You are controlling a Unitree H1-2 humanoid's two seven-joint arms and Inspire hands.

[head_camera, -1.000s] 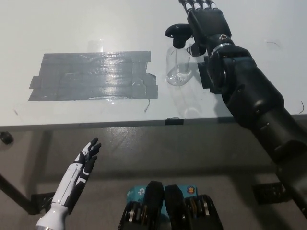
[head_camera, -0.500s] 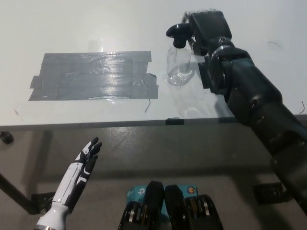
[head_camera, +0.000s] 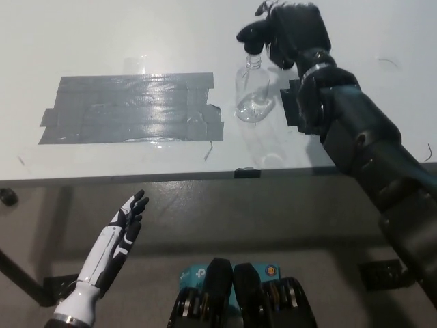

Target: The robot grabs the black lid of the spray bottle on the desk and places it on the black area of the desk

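Left robot hand idle below tabletop edge, lower left, fingers spread, holding nothing. Grey taped area on tabletop, left of clear spray bottle. Bottle upright, neck bare. Black lid just above neck, clamped in right robot hand.

the table is plain white with a glossy sheen. the taped area on it is dark grey, striped by overlapping strips that shine silver. the spray bottle is clear and colourless. the lid is black, as is the right robot hand. the left robot hand is white with black fingers.
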